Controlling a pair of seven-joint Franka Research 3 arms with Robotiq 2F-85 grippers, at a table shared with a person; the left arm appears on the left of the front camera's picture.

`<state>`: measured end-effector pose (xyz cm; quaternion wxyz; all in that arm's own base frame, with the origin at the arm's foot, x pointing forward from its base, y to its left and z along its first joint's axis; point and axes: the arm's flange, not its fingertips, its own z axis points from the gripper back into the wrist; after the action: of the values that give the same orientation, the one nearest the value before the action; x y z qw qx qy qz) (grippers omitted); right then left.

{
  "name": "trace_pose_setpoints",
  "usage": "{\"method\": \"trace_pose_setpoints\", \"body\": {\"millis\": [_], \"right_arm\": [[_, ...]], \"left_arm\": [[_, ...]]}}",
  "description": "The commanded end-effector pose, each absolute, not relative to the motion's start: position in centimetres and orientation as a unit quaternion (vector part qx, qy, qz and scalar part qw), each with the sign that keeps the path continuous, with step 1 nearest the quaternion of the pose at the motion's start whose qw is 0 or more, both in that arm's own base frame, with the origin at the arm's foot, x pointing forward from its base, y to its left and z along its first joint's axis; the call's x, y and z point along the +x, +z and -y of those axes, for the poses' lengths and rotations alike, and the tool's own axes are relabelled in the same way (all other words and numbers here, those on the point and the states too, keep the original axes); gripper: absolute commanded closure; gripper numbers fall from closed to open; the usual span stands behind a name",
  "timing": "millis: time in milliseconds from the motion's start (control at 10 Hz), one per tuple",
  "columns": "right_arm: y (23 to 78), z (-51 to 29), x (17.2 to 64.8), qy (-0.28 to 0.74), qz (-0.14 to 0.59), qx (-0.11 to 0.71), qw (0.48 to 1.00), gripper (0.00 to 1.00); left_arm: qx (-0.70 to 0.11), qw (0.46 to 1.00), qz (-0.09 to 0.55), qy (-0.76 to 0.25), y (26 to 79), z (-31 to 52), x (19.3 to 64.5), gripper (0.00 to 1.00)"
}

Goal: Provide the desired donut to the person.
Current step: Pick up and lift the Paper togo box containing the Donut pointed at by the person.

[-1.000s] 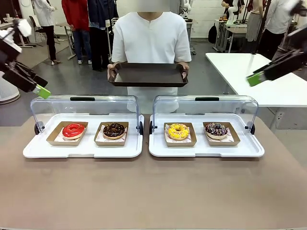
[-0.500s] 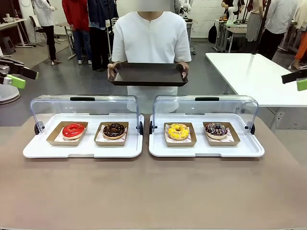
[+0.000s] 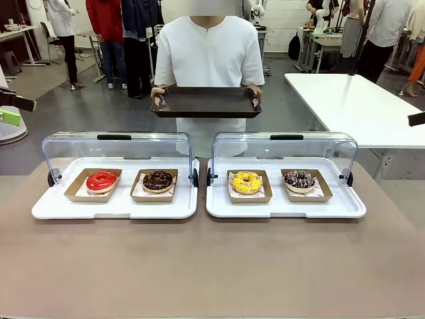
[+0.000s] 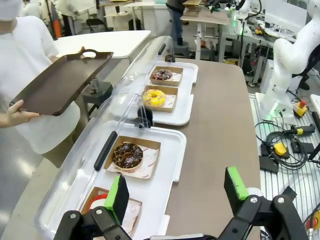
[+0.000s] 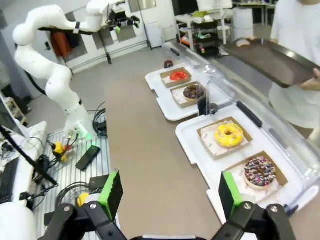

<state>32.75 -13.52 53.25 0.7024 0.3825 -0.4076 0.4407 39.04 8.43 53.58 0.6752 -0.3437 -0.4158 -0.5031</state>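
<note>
1. Donuts (image 3: 157, 180), four in all, lie on the long brown table (image 3: 212, 266), which we see running between the robot's side and the person's. All of them sit inside the cases.
2. At the far side stands the person (image 3: 209, 53) in a white shirt. Both hands (image 3: 157, 95) grip the ends of a dark brown serving tray (image 3: 206, 103), held level above and behind the cases.
3. We count two white display cases side by side near the table's far edge, the left case (image 3: 40, 209) and the right case (image 3: 355, 209), just beside each other in the middle. Each clear domed lid (image 3: 116, 149) is tipped back toward the person, leaving the donuts uncovered.
4. We find the left gripper (image 4: 176, 185) raised well above the table at its left end, its green-padded fingers spread wide with nothing between them. The right gripper (image 5: 170, 192) hangs high at the right end, spread just as wide and holding nothing.
5. Each donut has its own brown cardboard holder (image 3: 74, 193). In the left case, the red-glazed donut (image 3: 101, 180) is on the left and the chocolate donut (image 4: 127, 155) on the right. In the right case, the yellow donut (image 3: 246, 181) is on the left and the sprinkled chocolate donut (image 3: 299, 179) on the right.
</note>
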Motion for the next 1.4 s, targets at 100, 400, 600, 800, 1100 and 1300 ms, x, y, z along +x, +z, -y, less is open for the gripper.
{"method": "trace_pose_setpoints", "body": {"millis": [100,400,600,800,1100,1300], "right_arm": [[53.2,14.1,31.9,0.426,0.423,0.374,0.707,0.0],[53.7,14.6,31.3,0.423,0.433,0.368,0.706,0.0],[54.0,14.5,31.1,0.438,0.455,0.375,0.678,0.0],[53.9,14.3,31.1,0.443,0.457,0.377,0.673,0.0],[53.6,14.2,31.2,0.444,0.462,0.387,0.663,0.0],[53.5,14.1,31.2,0.443,0.462,0.389,0.662,0.0]], "left_arm": [[-0.308,0.679,0.442,-0.498,52.7,-9.6,38.2,0.0],[-0.295,0.688,0.447,-0.49,51.6,-11.7,37.4,0.0],[-0.307,0.674,0.468,-0.482,51.6,-12.7,37.0,0.0],[-0.308,0.663,0.491,-0.474,51.1,-13.3,36.5,0.0],[-0.322,0.65,0.505,-0.468,51.0,-12.6,36.5,0.0],[-0.332,0.646,0.504,-0.466,51.1,-12.5,36.5,0.0]]}}
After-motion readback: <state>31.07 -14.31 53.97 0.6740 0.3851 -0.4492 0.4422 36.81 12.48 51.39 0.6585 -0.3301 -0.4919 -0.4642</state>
